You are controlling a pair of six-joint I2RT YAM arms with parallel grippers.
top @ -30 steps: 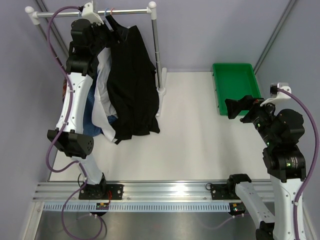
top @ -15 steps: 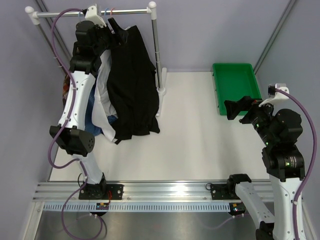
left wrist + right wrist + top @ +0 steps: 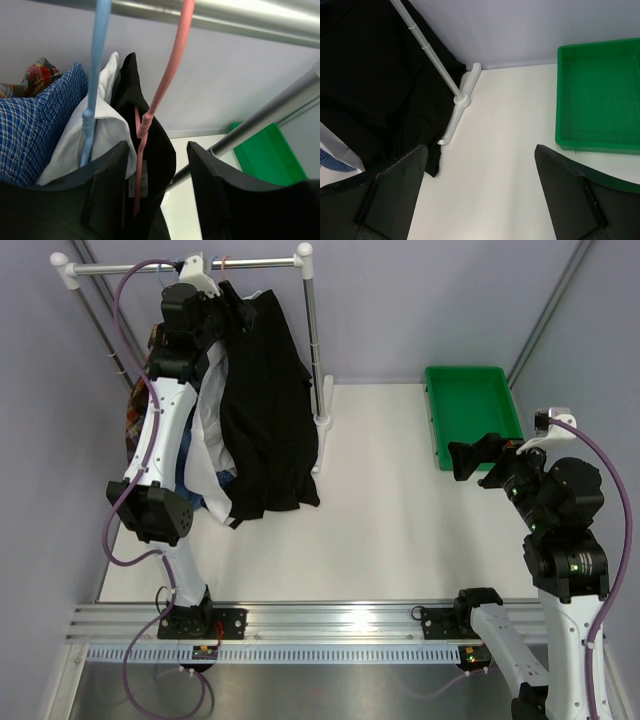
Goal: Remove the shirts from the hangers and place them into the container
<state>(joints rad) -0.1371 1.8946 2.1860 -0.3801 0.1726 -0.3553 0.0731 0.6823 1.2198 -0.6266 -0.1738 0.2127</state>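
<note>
The black shirt (image 3: 265, 410) hangs from the rail (image 3: 260, 262) on a pink hanger (image 3: 170, 65), the outermost garment toward the rail's right post. It looks limp and light: it will drape, stretch and slide rather than keep shape, so a pinch on loose cloth would likely just drag a fold. The better hold is probably at the collar or shoulder, close to the hanger's neck, where the cloth is bunched and the thin wire gives something firm to pull against. The hook, though, could catch on the rail.

Further left along the rail hang the white shirt (image 3: 107, 130) on a light blue hanger (image 3: 97, 60), then the blue checked shirt (image 3: 35, 125) and the red-brown plaid one (image 3: 37, 70).

The left hand (image 3: 159, 150) sits just under the rail with its fingers apart, the pink hanger's neck and the black collar between them. Whether either finger touches cloth is hard to tell.

The green container (image 3: 470, 410) lies on the bench (image 3: 400, 520), well right of the rail. The right hand (image 3: 480, 155) hangs near it, spread wide and holding nothing.
</note>
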